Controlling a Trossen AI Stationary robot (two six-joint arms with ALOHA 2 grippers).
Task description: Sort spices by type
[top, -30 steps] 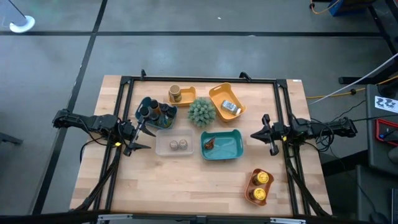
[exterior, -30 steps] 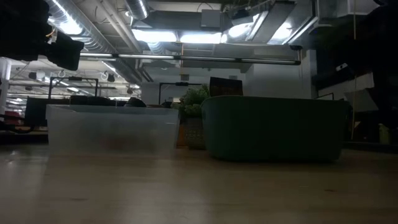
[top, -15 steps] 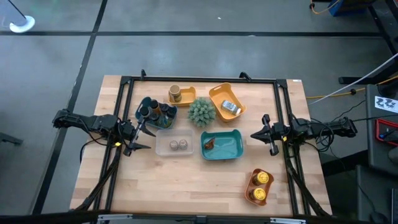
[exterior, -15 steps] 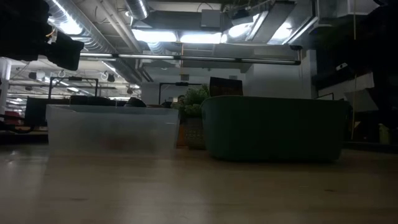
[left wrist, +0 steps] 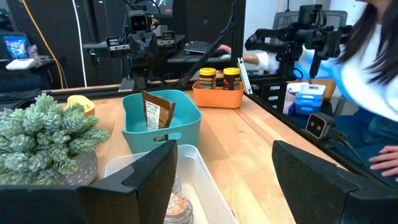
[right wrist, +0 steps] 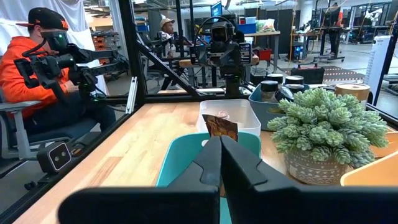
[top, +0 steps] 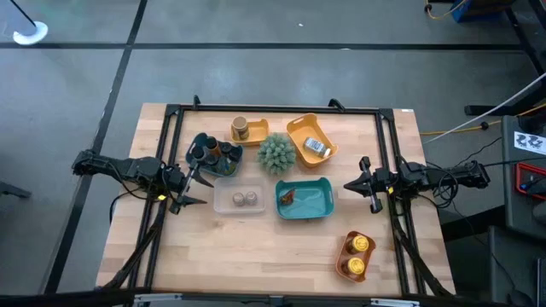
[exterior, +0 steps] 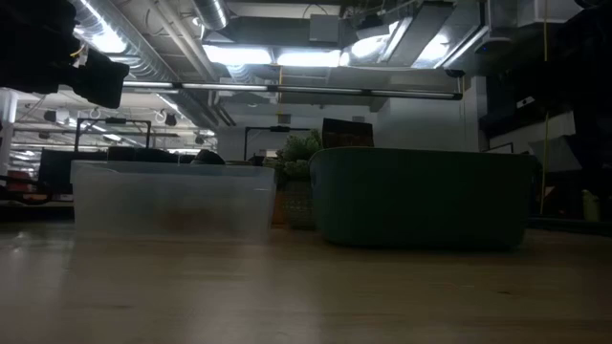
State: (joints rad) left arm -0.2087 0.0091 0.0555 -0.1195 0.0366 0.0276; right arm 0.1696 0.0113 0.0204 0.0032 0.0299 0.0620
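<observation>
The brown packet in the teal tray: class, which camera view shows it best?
The left wrist view: the brown packet stands upright, unobstructed, in the teal tray. High view shows a speck; right wrist view shows it partly behind the hand; low view shows only its top.

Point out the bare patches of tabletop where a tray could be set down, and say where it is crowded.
Free: the wide near strip of the table, below the clear tray and teal tray and left of the orange tray with yellow-lidded jars. Crowded: the far middle, where the plant sits ringed by trays.
</observation>
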